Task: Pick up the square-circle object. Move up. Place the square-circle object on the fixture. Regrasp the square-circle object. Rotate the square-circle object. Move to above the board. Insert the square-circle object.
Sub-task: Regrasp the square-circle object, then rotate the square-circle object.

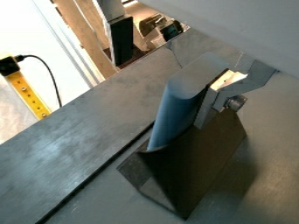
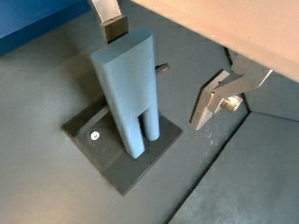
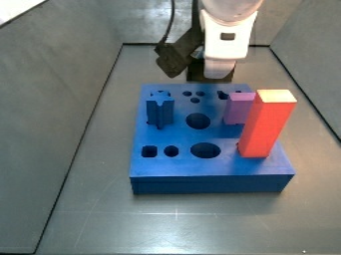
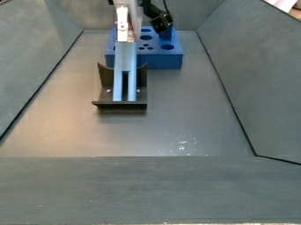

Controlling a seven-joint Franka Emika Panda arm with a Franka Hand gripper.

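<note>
On the dark L-shaped fixture [image 4: 121, 95] the slim grey-blue square-circle object [image 2: 131, 92] stands upright between the open, empty gripper [image 2: 163, 74] fingers, and an off-centre regrasp could tip it.

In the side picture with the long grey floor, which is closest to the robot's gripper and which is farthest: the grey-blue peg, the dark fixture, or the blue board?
From the gripper, at the peg's top:
1. square-circle object, standing right at the fingers.
2. fixture, on the floor beneath the peg.
3. board, behind, toward the back wall.
</note>
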